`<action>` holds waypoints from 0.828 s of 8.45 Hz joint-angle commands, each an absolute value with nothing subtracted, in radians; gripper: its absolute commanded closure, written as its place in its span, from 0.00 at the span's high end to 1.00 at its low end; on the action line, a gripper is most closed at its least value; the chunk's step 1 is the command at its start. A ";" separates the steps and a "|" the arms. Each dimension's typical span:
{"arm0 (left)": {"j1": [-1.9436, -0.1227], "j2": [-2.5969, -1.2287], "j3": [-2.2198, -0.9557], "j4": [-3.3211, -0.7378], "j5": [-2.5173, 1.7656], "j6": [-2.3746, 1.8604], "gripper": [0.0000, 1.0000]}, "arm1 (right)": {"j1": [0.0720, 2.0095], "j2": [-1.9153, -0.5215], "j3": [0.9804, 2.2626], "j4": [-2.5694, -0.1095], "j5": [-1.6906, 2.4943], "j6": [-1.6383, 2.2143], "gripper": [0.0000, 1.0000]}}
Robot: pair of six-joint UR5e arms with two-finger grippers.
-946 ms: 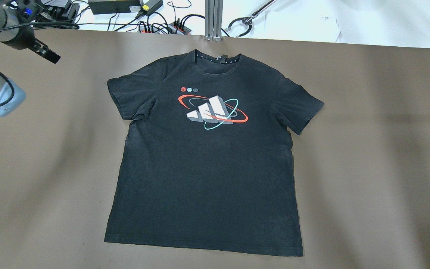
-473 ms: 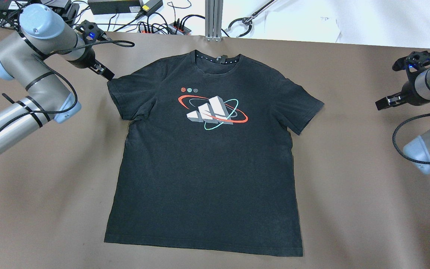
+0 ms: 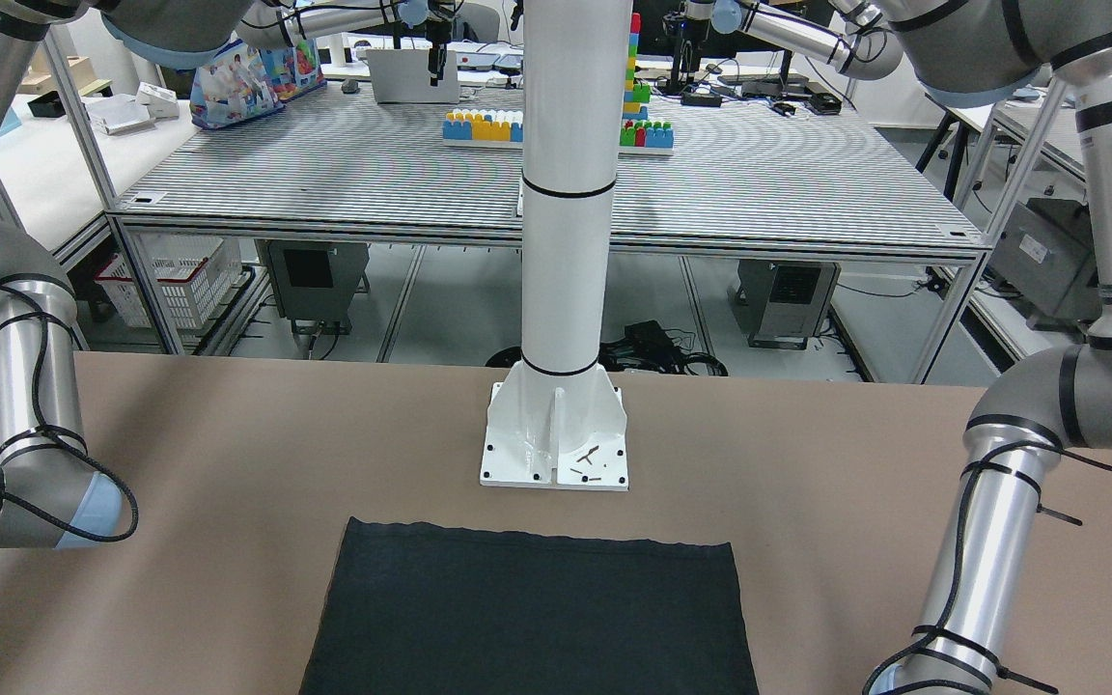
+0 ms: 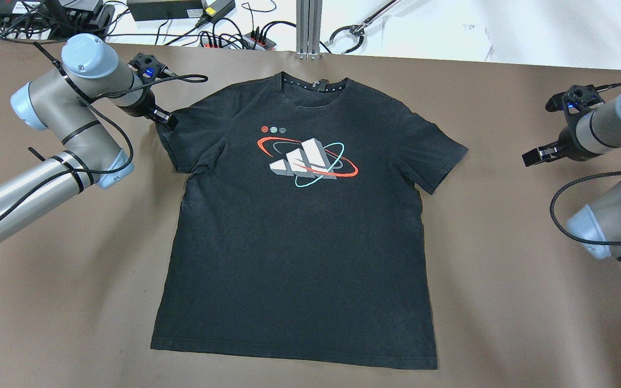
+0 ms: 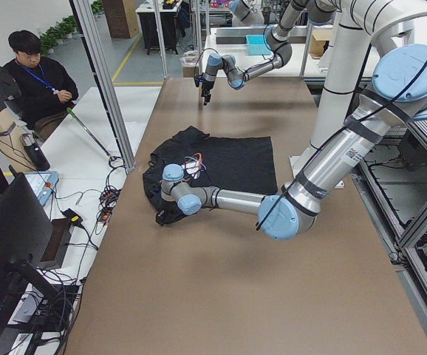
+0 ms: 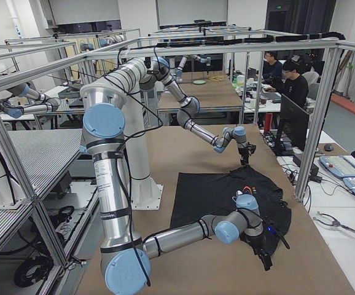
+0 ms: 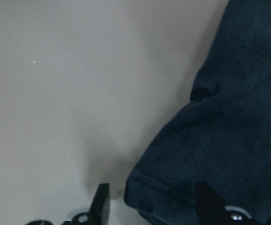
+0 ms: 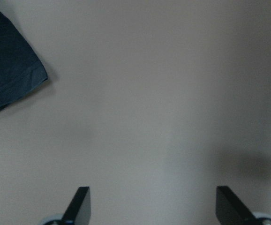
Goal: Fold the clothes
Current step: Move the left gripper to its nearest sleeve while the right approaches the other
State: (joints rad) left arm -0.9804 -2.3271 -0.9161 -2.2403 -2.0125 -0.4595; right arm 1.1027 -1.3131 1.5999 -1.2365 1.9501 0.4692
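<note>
The clothes are one black T-shirt with a red, white and teal logo on the chest, lying flat and face up on the brown table, collar toward the far edge. Only its lower hem shows in the front-facing view. My left gripper is open at the outer edge of the sleeve on my left. In the left wrist view the sleeve hem lies between the two fingers. My right gripper is open over bare table, well clear of the sleeve on my right, whose corner shows in the right wrist view.
A white pillar stands on its base plate just behind the shirt's hem. Cables and power strips line the far edge. People sit beyond the table's far side. Bare brown table surrounds the shirt.
Both arms have swung in from the sides. The left gripper has travelled right to the edge of the sleeve on my left. The right gripper has come into view and moved slightly left. The shirt has not shifted.
</note>
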 commanded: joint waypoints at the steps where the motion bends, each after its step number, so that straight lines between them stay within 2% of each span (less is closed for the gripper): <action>1: -0.986 -2.329 -0.911 -2.241 -2.014 -0.463 0.52 | 1.101 -1.313 1.601 -1.235 1.950 0.469 0.94; 3: -1.002 -2.329 -0.913 -2.241 -2.040 -0.462 0.48 | 1.101 -1.312 1.603 -1.235 1.950 0.469 0.94; 5: -1.002 -2.327 -0.913 -2.244 -2.040 -0.462 0.23 | 1.101 -1.313 1.606 -1.235 1.950 0.469 0.94; 7: -1.000 -2.326 -0.911 -2.250 -2.040 -0.462 0.18 | 1.101 -1.313 1.605 -1.235 1.950 0.469 0.94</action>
